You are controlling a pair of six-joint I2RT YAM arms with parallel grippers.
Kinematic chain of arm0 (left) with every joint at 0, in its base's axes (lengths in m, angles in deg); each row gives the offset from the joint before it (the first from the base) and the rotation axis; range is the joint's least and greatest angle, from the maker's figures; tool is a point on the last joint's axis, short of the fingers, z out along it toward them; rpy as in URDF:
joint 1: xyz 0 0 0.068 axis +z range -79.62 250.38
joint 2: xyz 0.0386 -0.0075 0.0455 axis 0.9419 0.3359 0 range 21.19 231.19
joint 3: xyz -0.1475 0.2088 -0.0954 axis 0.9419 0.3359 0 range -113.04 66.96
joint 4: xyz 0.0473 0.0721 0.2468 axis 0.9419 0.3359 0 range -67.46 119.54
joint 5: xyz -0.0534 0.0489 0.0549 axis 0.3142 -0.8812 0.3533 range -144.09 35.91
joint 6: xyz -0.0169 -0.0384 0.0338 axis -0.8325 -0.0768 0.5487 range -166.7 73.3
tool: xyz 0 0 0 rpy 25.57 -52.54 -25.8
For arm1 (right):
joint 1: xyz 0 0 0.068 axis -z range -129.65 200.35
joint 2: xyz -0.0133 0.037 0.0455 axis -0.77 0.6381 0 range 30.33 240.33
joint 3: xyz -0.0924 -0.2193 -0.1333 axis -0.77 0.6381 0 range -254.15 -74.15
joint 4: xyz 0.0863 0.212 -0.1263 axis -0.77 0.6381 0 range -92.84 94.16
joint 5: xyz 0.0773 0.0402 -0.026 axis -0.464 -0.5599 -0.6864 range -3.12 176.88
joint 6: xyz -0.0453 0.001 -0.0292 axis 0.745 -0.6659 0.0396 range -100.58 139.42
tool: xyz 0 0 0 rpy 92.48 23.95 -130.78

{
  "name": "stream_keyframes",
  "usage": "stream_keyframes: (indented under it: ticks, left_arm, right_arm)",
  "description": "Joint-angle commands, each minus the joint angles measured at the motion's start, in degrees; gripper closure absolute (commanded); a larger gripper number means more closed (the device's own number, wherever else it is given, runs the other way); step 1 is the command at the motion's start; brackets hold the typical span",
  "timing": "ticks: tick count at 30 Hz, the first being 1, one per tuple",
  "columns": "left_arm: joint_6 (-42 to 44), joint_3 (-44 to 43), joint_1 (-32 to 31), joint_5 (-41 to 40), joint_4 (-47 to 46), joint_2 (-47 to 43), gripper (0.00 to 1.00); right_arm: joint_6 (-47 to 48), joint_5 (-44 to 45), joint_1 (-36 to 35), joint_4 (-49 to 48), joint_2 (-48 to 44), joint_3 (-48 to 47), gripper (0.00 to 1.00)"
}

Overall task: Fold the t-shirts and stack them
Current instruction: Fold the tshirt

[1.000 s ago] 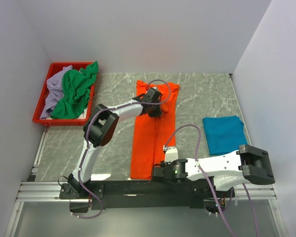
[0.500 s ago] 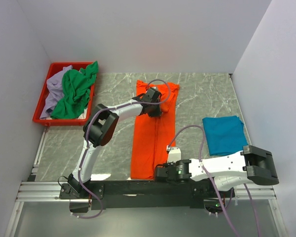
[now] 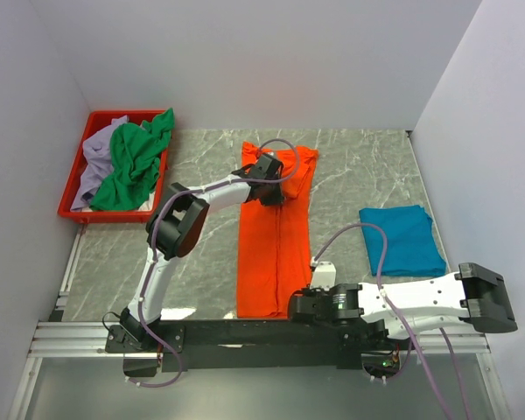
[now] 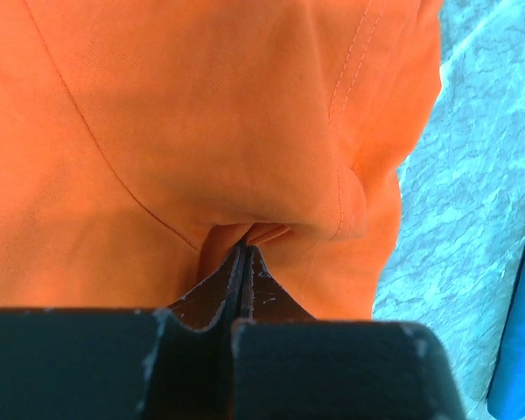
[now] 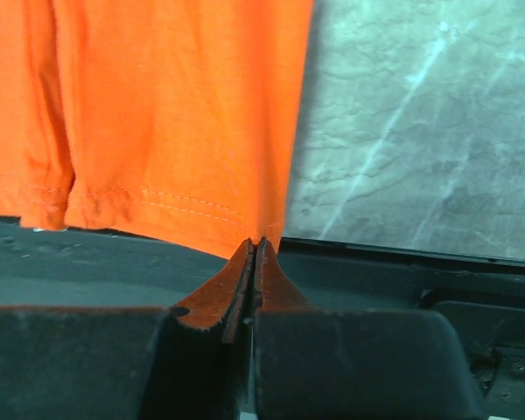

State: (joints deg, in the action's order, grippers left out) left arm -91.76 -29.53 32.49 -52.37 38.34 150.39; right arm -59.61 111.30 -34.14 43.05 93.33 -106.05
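Top external view: the orange t-shirt (image 3: 276,245) lies in a long strip on the counter (image 3: 359,175). The left pincer (image 3: 274,185) clamps it partway down and the right pincer (image 3: 297,306) pinches its near hem corner, likely for folding end to end.

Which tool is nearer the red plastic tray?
Left: left tool grips the bright orange cloth t-shirt right of the tray; right tool pinches its near corner, farther away.

We see a red plastic tray (image 3: 105,215) at the far left of the grey, marble-veined desk (image 3: 359,166). White walls (image 3: 289,61) enclose three sides, and a black rail (image 3: 236,332) runs along the near edge.
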Motion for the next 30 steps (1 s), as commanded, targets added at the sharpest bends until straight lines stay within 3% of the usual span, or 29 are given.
stream_keyframes:
  ticks: [1, 12, 19, 22, 30]
  left_arm:
    - [1.2, -2.0, 0.8, -0.6, 0.2, -1.5, 0.99]
    - [2.3, -1.8, 1.5, 1.1, -0.5, -2.2, 0.98]
    - [3.5, 1.4, 1.5, 4.6, -3.2, -5.5, 0.85]
    - [3.8, 2.6, 1.5, 6.2, -4.5, -7.8, 0.73]
    - [2.0, 12.5, 1.4, 7.5, -4.9, -19.5, 0.72]
  right_arm:
    - [-2.2, -0.1, -0.4, 0.6, -0.7, 1.3, 1.0]
    - [-3.2, -0.9, -0.5, -0.4, -5.3, 3.7, 0.98]
    - [-3.1, -1.7, -0.5, -1.7, -9.9, 4.8, 0.84]
    - [-3.2, -1.2, -0.4, 0.0, -12.7, 4.1, 0.77]
    - [-2.1, 0.8, -0.4, 2.4, -18.1, 0.2, 0.68]
